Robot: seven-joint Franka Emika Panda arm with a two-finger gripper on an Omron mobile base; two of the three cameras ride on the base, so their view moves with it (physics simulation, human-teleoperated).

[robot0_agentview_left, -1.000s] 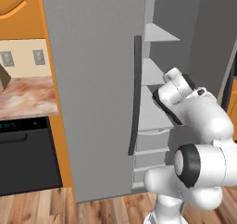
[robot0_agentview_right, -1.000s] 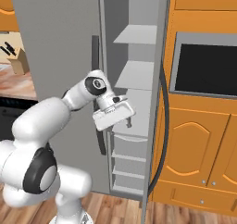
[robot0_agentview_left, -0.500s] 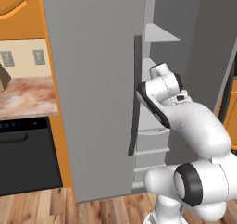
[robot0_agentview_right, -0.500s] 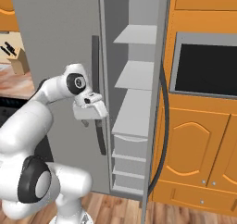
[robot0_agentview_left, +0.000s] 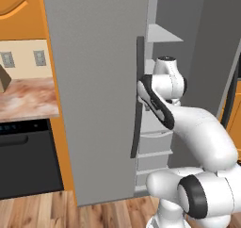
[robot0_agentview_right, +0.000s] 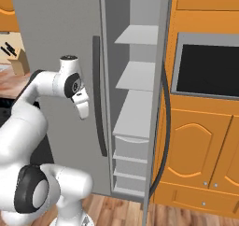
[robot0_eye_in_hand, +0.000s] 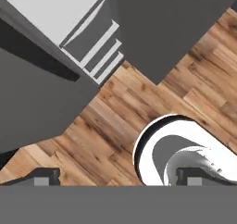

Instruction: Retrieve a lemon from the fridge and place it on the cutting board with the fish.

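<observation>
The fridge is tall, smooth and grey, with a long dark handle. Its right door stands open on flat white shelves and drawers. The gripper points down at a brown wooden floor, fingers wide apart and holding nothing. Its tips are mostly cut off. Since a second ago, the arm has swung left toward the handle.

Arm swung leftward from the open fridge compartment to the closed left door; the hand now sits beside the door handle, pointing down.
</observation>
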